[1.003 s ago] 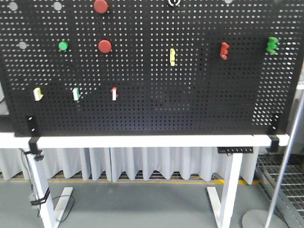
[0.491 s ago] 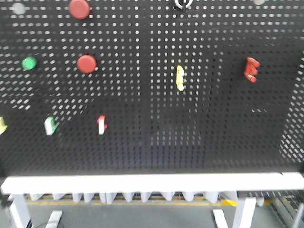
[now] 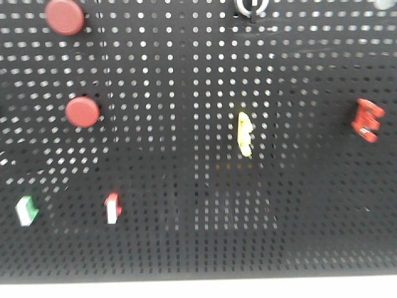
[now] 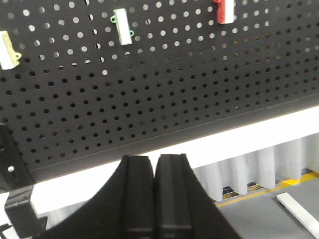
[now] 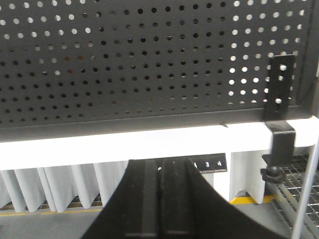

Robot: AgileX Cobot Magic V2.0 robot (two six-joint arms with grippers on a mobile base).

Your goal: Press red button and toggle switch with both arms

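Beyond the left pincer [image 4: 154,164] a black perforated board [image 4: 149,99] rises from the white worktop [image 4: 239,137], a pleated white curtain [image 4: 249,169] hanging beneath its edge. To the right of the right pincer [image 5: 160,169] a black clamp [image 5: 279,129] grips that edge; below lie grey floor [image 5: 30,226], a yellow line [image 5: 244,200] and metal grating [image 5: 299,169].

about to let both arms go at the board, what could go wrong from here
1. Two look-alikes: an upper red button and a lower red button share the pegboard, so the wrong one may get pressed.
2. The red toggle switch sits at the front view's right edge, outside both wrist views.
3. The left gripper and right gripper are shut, low by the white table edge; the reach upward would likely be poorly seen.
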